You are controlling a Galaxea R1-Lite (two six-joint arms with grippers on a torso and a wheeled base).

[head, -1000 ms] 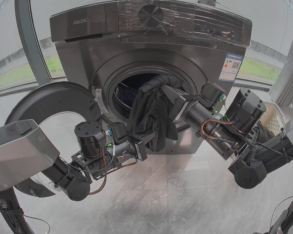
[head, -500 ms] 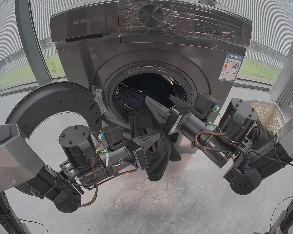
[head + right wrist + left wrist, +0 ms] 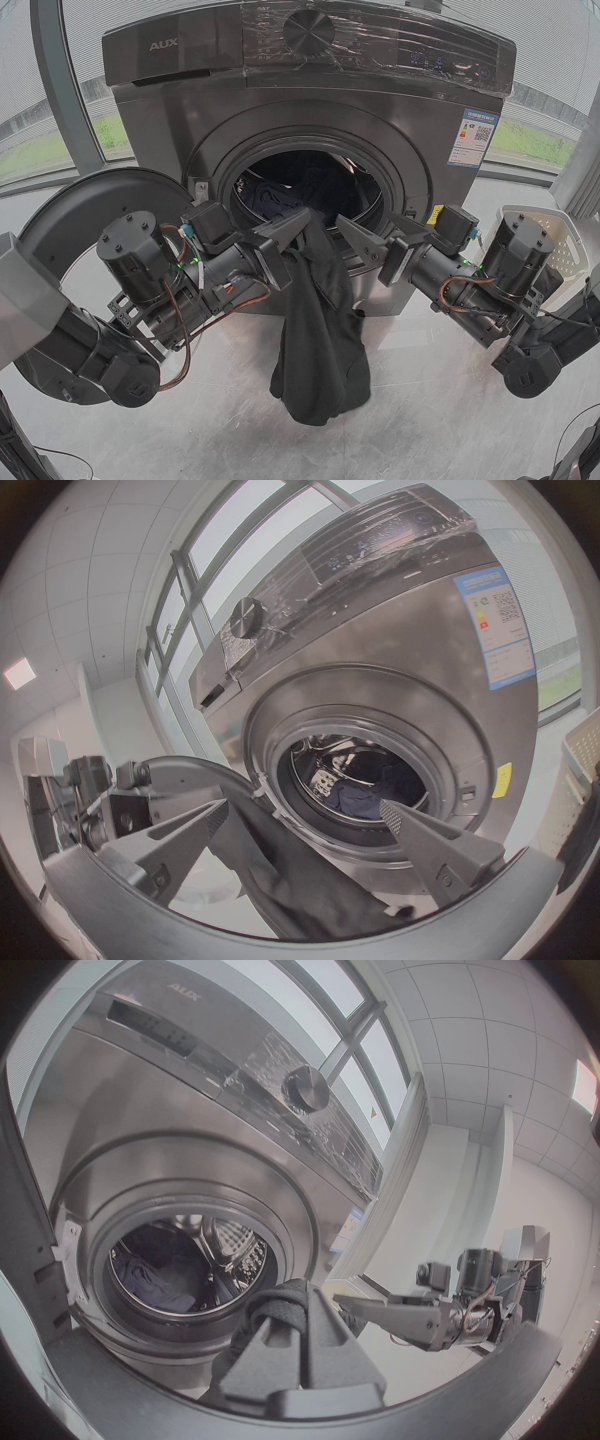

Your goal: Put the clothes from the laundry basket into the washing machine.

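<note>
In front of the washing machine [image 3: 187,119], a black garment [image 3: 319,325] is held up by the left gripper [image 3: 302,217], whose fingers are clamped together on the cloth's upper end. In the left wrist view the fabric [image 3: 281,1300] is seen folded over the closed fingertips of that gripper [image 3: 301,1310]. The gripped end is kept just outside the lower lip of the round drum opening, and the rest of the garment is let hang straight down over the machine's lower front toward the pale floor [image 3: 406,431]; whether its hem touches the floor cannot be told. The right gripper [image 3: 364,217] is held just beside the garment on the robot's right, its fingers spread wide with nothing between them. In the right wrist view the cloth [image 3: 300,880] is seen below the spread fingers of that gripper [image 3: 303,811]. The round door [image 3: 94,206] is swung fully open to the robot's left. Inside the drum, dark blue clothes [image 3: 269,199] are seen lying at the back. A white laundry basket [image 3: 565,240] is placed on the floor to the robot's right of the machine, partly hidden by the right arm. A blue-edged label [image 3: 473,137] is stuck on the machine's front, and a round dial [image 3: 308,31] is set in its top panel.
</note>
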